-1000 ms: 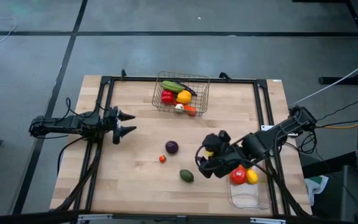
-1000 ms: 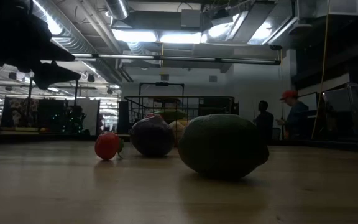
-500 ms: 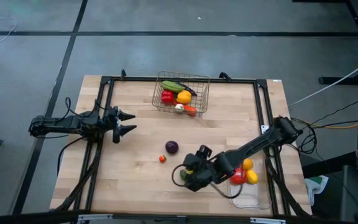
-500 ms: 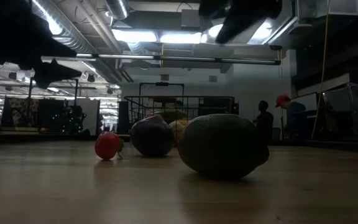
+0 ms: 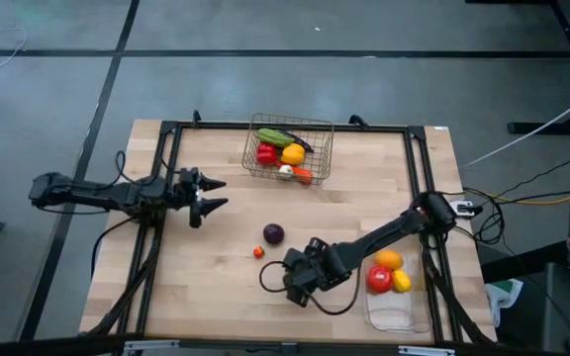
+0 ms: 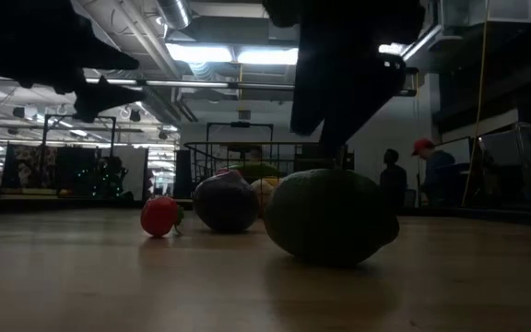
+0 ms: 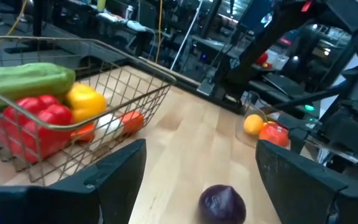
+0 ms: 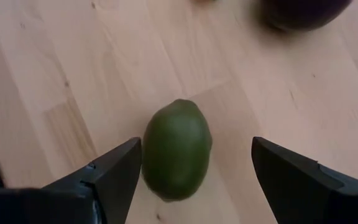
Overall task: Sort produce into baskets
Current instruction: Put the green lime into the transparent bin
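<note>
**Right pincer over green fruit, fingers spread, nothing gripped**

No legible writing or labels in any view.

Count on the bare tabletop [image 5: 216, 277]: three loose pieces. One dark green oval fruit [image 8: 176, 149], one purple round piece [image 5: 273, 233], one small red piece [image 5: 258, 252] just beside the purple one.

Wire basket [image 5: 317, 148] at the far edge of the tabletop holds six visible pieces: one long green vegetable [image 7: 27, 79], one dark purple eggplant, one red pepper [image 7: 33, 124], one yellow pepper [image 7: 86, 101], one pale whitish piece [image 7: 107, 123], one orange piece [image 7: 129, 121].

Clear tray [image 5: 394, 311] at the near right holds three: one orange, one red, one yellow.

Right pincer [image 5: 293, 287] hangs directly over the green fruit, fingers wide apart on either side of it, not touching; it holds nothing.

Left pincer [image 5: 209, 195] waits above the left of the tabletop, fingers apart, empty, pointing right across the tabletop.
</note>
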You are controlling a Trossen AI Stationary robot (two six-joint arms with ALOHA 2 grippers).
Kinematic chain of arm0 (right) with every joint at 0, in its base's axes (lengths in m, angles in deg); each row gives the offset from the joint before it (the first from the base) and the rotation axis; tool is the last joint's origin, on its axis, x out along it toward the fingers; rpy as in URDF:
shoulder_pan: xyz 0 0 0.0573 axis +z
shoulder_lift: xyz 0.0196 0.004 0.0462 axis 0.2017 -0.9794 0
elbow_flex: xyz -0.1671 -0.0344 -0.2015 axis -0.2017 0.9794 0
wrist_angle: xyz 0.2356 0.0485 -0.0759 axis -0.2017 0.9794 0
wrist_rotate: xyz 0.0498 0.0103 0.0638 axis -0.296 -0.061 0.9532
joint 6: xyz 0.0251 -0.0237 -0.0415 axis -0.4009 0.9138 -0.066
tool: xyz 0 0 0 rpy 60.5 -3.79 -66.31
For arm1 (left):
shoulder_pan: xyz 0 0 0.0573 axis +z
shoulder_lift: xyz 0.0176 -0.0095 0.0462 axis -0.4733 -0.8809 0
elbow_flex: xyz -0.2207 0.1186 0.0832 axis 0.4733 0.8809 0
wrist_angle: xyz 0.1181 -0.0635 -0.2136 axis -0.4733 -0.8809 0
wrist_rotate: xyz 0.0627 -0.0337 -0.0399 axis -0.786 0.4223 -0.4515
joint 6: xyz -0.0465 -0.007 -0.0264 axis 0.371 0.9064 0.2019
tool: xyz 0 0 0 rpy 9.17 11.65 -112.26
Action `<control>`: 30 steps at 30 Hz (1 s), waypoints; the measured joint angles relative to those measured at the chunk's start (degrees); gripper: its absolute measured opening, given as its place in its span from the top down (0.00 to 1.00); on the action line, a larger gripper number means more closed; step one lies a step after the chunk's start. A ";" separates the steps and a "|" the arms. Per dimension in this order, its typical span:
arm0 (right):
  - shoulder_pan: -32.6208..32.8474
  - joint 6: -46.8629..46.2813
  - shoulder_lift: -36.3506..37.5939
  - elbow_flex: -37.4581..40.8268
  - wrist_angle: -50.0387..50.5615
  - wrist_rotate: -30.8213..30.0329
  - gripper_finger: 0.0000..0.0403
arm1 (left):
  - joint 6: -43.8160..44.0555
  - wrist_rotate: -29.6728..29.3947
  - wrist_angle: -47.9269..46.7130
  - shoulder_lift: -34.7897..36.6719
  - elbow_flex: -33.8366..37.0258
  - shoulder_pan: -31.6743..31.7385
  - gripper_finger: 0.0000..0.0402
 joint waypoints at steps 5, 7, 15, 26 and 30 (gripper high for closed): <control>0.00 -0.29 -1.54 0.00 -1.57 1.96 0.25 | -0.02 1.70 7.25 -7.72 0.00 -0.06 0.26; 0.00 -0.38 -2.28 -0.02 -1.72 2.60 0.25 | -0.02 1.86 9.75 -10.26 0.00 -0.53 0.26; -0.15 -0.40 -3.14 -0.02 -1.51 1.80 0.25 | 0.00 2.04 16.47 -18.84 -0.02 -3.34 0.26; -2.39 0.96 -6.47 0.00 -0.78 7.34 0.26 | 1.45 2.04 21.34 -26.58 -0.22 -6.68 0.26; -3.05 1.76 -6.99 0.00 -0.52 9.54 0.32 | 1.68 2.03 21.30 -28.69 -0.54 -7.14 0.26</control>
